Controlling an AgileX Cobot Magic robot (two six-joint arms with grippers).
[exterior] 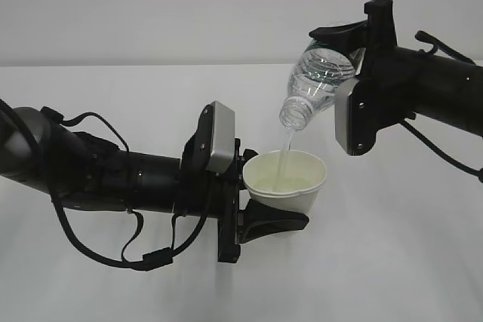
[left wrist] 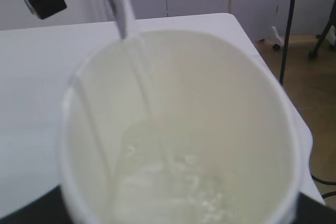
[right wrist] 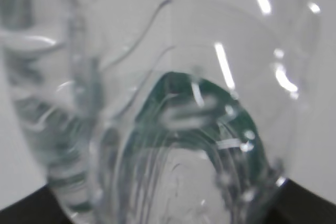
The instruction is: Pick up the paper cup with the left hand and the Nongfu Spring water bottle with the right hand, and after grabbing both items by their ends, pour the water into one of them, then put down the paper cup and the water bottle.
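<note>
**Water streaming from tilted bottle into held cup**

White table (exterior: 392, 262) and a pale wall fill the scene. Above the table, the left hand (exterior: 268, 220) clamps the paper cup (exterior: 290, 186) at its base, jaws pressed against its sides, holding it upright off the surface. Up and to the right of the cup, the right hand (exterior: 355, 39) grips the Nongfu Spring water bottle (exterior: 317, 84) at its bottom end, tipped with its open mouth down over the cup's rim. The water (exterior: 285, 157) falls in a thin stream from bottle mouth into the cup and pools inside it (left wrist: 168, 182).
</note>
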